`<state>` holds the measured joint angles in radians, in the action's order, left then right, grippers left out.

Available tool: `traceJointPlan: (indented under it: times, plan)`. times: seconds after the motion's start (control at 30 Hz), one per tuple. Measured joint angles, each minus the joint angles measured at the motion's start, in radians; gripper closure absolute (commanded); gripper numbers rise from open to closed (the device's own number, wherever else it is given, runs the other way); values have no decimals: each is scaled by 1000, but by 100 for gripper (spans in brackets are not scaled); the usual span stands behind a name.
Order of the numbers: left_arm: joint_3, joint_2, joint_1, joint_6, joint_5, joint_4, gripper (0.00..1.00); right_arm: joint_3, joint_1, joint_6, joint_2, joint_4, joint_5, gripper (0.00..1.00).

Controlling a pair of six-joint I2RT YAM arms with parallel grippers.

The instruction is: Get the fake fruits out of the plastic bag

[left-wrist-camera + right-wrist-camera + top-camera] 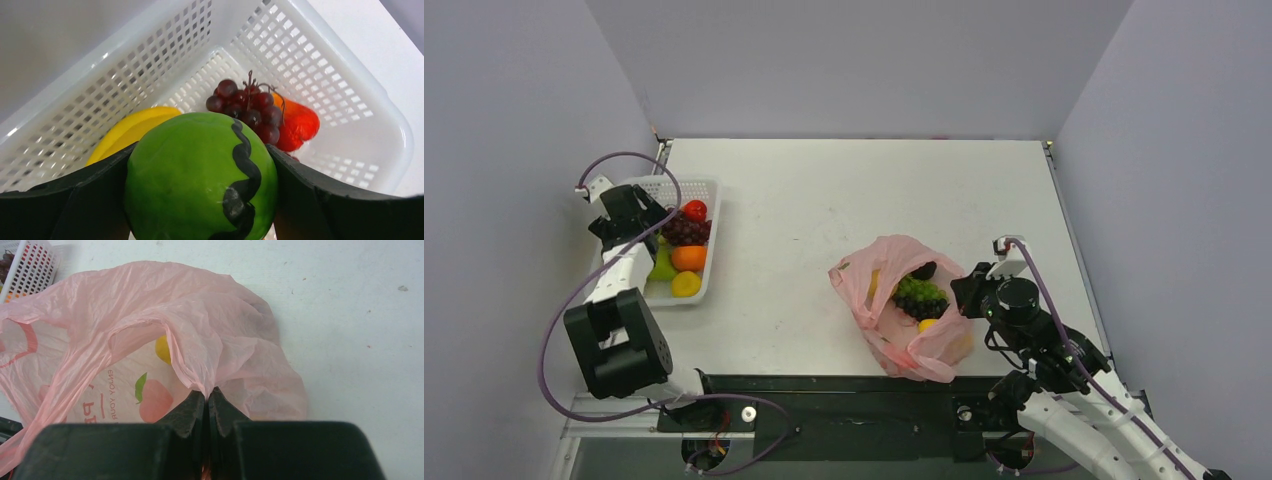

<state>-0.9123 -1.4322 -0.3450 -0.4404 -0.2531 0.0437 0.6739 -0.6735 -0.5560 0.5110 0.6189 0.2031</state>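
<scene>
The left hand [649, 222] clasps a green fruit [200, 185] over the white basket [350, 100] — the right hand [207, 399], pressed together, pinches the plastic bag [150, 300].

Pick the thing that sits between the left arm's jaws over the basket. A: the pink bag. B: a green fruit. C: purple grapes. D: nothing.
B: in the left wrist view a green fruit with a black wavy mark fills the gap between the jaws, above the white basket; the grapes lie in it below.
</scene>
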Motion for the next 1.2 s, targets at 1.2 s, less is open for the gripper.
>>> traceJointPlan:
  times: [1.2]
  plan:
    - [236, 640, 657, -214, 730, 43, 34, 28, 6, -31, 9, 22, 3, 100]
